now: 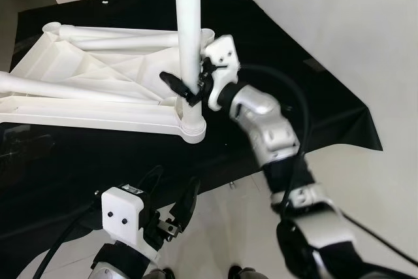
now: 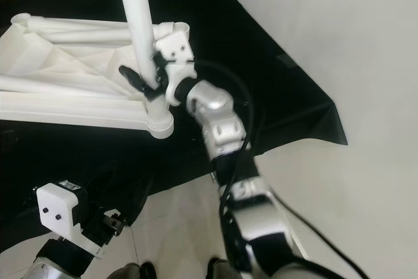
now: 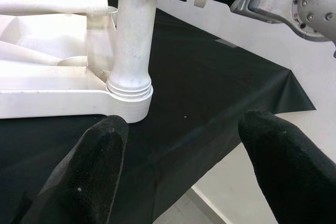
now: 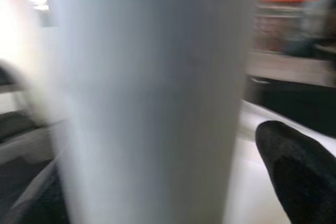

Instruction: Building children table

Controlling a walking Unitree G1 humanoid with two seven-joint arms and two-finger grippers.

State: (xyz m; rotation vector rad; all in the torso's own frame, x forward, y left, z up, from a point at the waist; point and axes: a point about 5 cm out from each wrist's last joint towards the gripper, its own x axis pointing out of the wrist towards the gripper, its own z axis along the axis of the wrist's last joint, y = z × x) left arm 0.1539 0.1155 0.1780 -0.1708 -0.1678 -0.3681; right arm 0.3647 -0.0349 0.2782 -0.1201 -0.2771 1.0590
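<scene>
Left gripper is held low with fingers spread, empty, near the black mat; further right, the white table leg — upright in the corner socket of the upturned tabletop — stands between the right gripper's open fingers. Screwing-in is judged under way; twisting without tilting is called for next.

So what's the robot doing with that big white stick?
It's building a little table. The tabletop lies upside down on a black cloth on a table. The right gripper is open around a white leg, which stands upright in a round corner socket. Other legs lie across the tabletop. The left gripper hangs open, low and near the cloth's edge, holding nothing.
</scene>
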